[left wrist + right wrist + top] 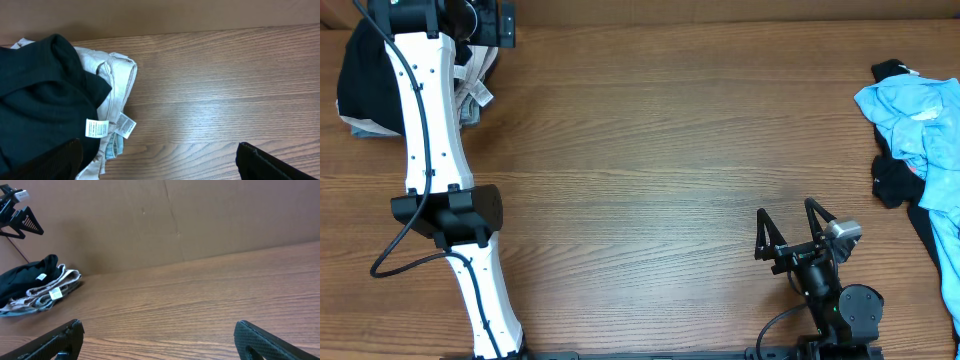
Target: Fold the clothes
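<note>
at the far left corner of the wooden surface [650, 150] lies a heap of clothes: a black garment [35, 100] on top of a pale beige garment [117, 85], with a strip of grey-blue cloth [115, 146] showing at the heap's lower edge. two white labels [96, 128] hang side by side at that edge; both carry small dark print, but it is too fine to read and no brand can be made out. the left claw [159, 152] is over the right part of this heap, its fingers [55, 162] spread wide and holding nothing; only their dark tips show at the bottom corners of the left wrist view, and from overhead the white arm covers part of the heap. toward the near right, the right claw [786, 218] sits close to the front edge, jaws wide apart, gripping nothing. at the far right edge lies a second heap, well apart from both claws: a crumpled light blue shirt [920, 110] lying with black cloth [890, 180], cut off by the frame so its full extent cannot be told. a plain brown wall [200, 220] stands behind the surface.
</note>
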Controlling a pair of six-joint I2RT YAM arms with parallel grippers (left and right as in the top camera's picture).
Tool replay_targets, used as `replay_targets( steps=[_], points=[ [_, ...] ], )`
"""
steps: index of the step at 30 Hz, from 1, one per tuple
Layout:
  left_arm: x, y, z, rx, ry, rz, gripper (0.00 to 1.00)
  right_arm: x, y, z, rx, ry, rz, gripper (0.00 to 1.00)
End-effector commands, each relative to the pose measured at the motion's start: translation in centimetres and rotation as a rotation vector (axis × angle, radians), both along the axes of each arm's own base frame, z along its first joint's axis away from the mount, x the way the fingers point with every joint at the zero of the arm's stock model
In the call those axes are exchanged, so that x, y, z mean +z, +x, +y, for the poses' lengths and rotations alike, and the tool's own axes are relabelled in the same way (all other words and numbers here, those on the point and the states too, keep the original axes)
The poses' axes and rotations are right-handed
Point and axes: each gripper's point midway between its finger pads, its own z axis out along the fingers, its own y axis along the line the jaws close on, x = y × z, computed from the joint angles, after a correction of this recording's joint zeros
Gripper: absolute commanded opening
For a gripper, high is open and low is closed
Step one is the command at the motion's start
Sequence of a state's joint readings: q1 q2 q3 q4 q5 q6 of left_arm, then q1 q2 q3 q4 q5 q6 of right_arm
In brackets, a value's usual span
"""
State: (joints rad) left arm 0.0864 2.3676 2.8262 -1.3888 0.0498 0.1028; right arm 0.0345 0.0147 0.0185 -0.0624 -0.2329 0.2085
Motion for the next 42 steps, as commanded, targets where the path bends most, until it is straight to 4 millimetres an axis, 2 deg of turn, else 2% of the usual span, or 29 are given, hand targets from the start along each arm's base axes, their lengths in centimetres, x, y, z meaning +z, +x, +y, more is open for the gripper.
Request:
replay_targets(
  steps=[1,5,7,9,10,11,13,16,19,23,25,27,30,35,39,42],
  points=[
    [1.2,-0.2,-0.3,0.002,-0.014,-0.027,1.00,-0.1,-0.1,0.2,0.012,0.002,-0.006,1.00],
    [1.7,-0.4,-0.4,0.001,-0.014,-0.036,1.00,-0.1,-0.1,0.2,0.012,0.002,-0.005,1.00],
    [3.6,-1.0,-0.7,-0.004,-0.011,-0.070,1.00,-0.1,-0.1,0.2,0.012,0.002,-0.005,1.00],
    [6.1,-2.7,-1.2,-0.012,-0.009,-0.103,1.00,-0.1,-0.1,0.2,0.012,0.002,-0.005,1.00],
    [7.2,-3.8,-1.4,-0.014,-0.008,-0.113,1.00,-0.1,-0.1,0.2,0.012,0.002,-0.005,1.00],
    [9.0,-6.1,-1.8,-0.019,-0.007,-0.124,1.00,-0.1,-0.1,0.2,0.012,0.002,-0.005,1.00],
    [10.7,-9.7,-2.3,-0.024,-0.007,-0.129,1.00,-0.1,-0.1,0.2,0.012,0.002,-0.005,1.00],
    [12.3,-15.0,-2.7,-0.027,-0.007,-0.139,1.00,-0.1,-0.1,0.2,0.012,0.002,-0.005,1.00],
    [13.2,-19.8,-2.9,-0.026,-0.005,-0.158,1.00,-0.1,-0.1,0.2,0.012,0.002,-0.005,1.00],
    [12.5,-26.4,-2.8,-0.017,0.022,-0.191,1.00,-0.1,-0.1,0.2,0.012,0.002,-0.005,1.00],
    [11.8,-28.7,-2.4,-0.008,0.058,-0.220,1.00,-0.1,-0.1,0.2,0.012,0.002,-0.005,1.00],
    [11.0,-30.0,-2.7,-0.027,0.068,-0.265,1.00,-0.1,-0.1,0.2,0.012,0.002,-0.005,1.00],
    [9.8,-30.7,-3.7,-0.078,0.053,-0.401,1.00,-0.1,-0.1,0.2,0.012,0.002,-0.005,1.00],
    [7.7,-30.5,-6.2,-0.202,-0.005,-0.692,1.00,-0.1,-0.1,0.2,0.012,0.002,-0.005,1.00],
    [5.1,-30.8,-8.2,-0.315,-0.033,-0.886,1.00,-0.1,-0.1,0.2,0.012,0.002,-0.005,1.00],
    [3.1,-31.2,-9.0,-0.364,-0.030,-0.991,1.00,-0.1,-0.1,0.2,0.012,0.002,-0.005,1.00]
  ],
)
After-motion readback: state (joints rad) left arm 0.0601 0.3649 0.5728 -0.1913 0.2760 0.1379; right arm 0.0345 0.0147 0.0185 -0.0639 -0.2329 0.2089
